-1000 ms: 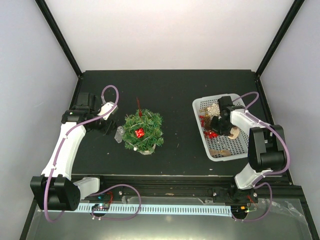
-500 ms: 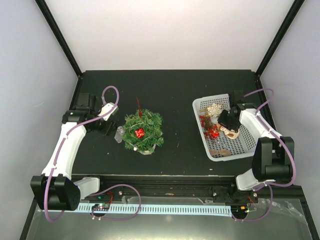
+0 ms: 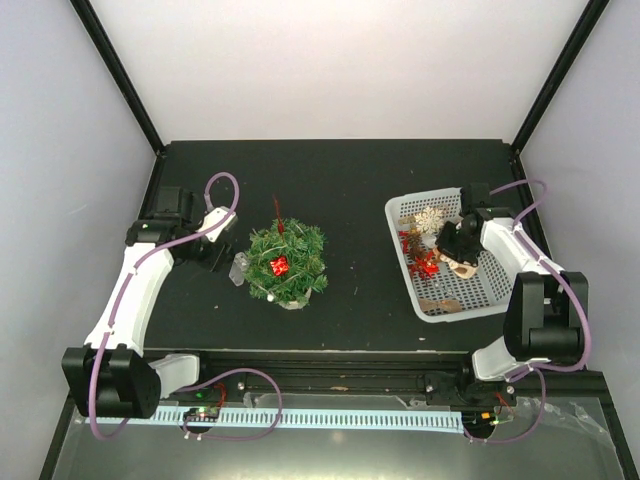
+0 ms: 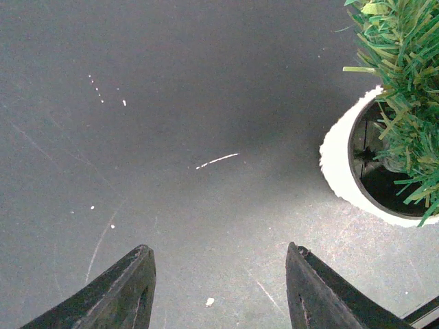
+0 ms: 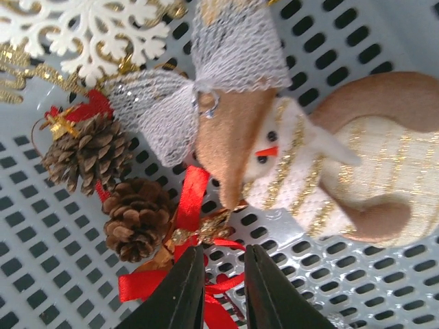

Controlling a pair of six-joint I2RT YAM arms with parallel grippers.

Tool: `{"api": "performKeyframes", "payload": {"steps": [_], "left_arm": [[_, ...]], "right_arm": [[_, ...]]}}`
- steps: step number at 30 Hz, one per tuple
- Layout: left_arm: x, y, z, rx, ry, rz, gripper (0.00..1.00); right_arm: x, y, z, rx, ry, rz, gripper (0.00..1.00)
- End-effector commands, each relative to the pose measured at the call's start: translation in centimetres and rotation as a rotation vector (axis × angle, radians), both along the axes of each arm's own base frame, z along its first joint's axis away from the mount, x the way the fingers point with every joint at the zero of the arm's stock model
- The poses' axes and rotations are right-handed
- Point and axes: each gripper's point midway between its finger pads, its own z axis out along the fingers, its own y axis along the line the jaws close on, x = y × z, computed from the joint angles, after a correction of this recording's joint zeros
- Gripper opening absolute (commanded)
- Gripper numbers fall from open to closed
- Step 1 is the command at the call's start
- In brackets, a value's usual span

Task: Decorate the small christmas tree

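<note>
Right fingers [image 5: 182, 295]: nearly together, a narrow slot between them, tips low over the basket [image 5: 41, 226]. A red ribbon [image 5: 195, 192] runs from ahead of the tips into that slot. I cannot tell whether they are clamped on it or only straddling it.

Left fingers [image 4: 123, 288]: apart, nothing between them, bare table [image 4: 171, 103] ahead.

The tree [image 3: 287, 262] stands on the table just beside the left fingers, ahead and to their right. Its pot [image 4: 336, 164] is close but not touching. It is well apart from the right fingers.

Risks, in my judgement:
- The ribbon is tied in with two pine cones [image 5: 137, 219] just ahead and left of the right tips. A lift could drag the whole cluster, or the ribbon could slip from a thin pinch.
- The snowman [image 5: 309, 171] lies ahead and right, touching that tangle. It could be pulled along.
- The tips sit over open mesh. Pressing lower could snag a hole and shift the basket.
- Any sideways drift of the left fingers could tip the pot.
</note>
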Motion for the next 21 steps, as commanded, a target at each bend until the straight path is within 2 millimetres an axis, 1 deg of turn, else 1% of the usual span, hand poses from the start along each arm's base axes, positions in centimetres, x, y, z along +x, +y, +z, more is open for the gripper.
{"api": "performKeyframes", "payload": {"steps": [1, 6, 11, 15, 21], "left_arm": [[0.0, -0.3, 0.2, -0.017, 0.017, -0.001, 0.53], [0.1, -0.4, 0.5, -0.023, 0.016, -0.006, 0.53], [0.2, -0.4, 0.6, -0.023, 0.015, -0.006, 0.53], [0.2, -0.4, 0.5, -0.026, 0.016, -0.005, 0.53], [0.0, -0.4, 0.3, -0.026, 0.019, -0.005, 0.53]], "right_arm": [[0.0, 2.2, -0.6, 0.070, -0.002, 0.096, 0.21], [-1.2, 3.9, -2.2, 0.116, 0.042, 0.137, 0.22], [-2.0, 3.9, -3.4, 0.113, 0.064, 0.122, 0.21], [-1.9, 3.5, -3.6, 0.089, 0.067, 0.112, 0.21], [-1.1, 3.7, -3.5, 0.104, 0.058, 0.102, 0.22]]}}
